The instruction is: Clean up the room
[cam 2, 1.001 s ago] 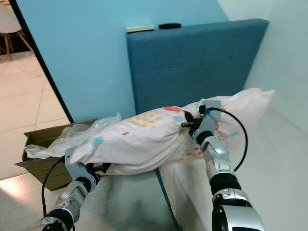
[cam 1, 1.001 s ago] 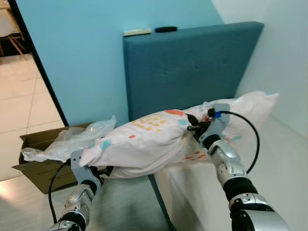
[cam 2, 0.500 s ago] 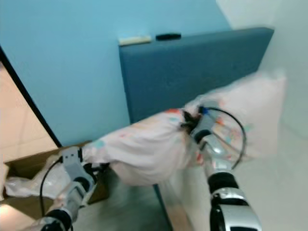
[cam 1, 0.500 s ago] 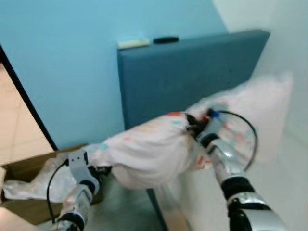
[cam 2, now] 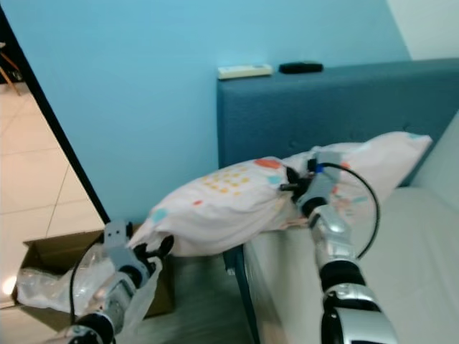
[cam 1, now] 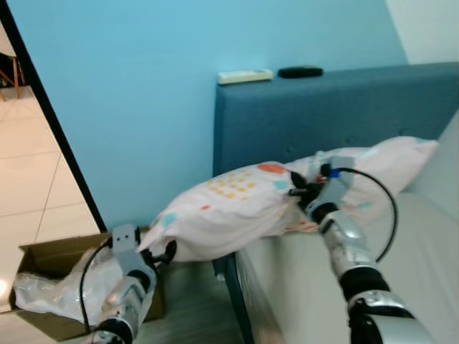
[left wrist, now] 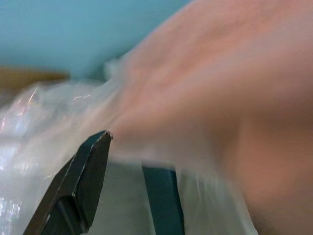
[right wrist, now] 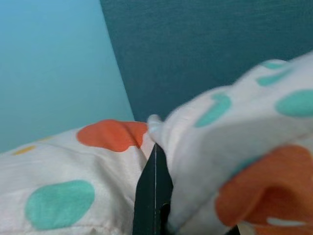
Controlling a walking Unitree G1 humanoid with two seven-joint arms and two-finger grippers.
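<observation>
A white pillow (cam 1: 237,208) with orange, yellow and teal dots stretches from the bed's head end out past the mattress edge. My right gripper (cam 1: 297,192) is shut on a fold of its cover near the middle, and the closed fingers (right wrist: 154,196) show pinching the dotted fabric in the right wrist view. My left gripper (cam 1: 161,252) holds the pillow's lower left corner over the floor. One black finger (left wrist: 83,181) touches the blurred fabric in the left wrist view. The pillow's far end rests against the headboard (cam 1: 344,115).
The white mattress (cam 1: 416,287) lies to the right. A white remote (cam 1: 245,75) and a black object (cam 1: 300,72) sit on top of the headboard. A cardboard box (cam 1: 43,251) with clear plastic stands on the floor at left, beside a blue wall and a tiled doorway.
The camera has swung, so the headboard and bed sit further right in the picture. Both grippers keep their hold on the pillow, which hangs slightly lower at its left end.
</observation>
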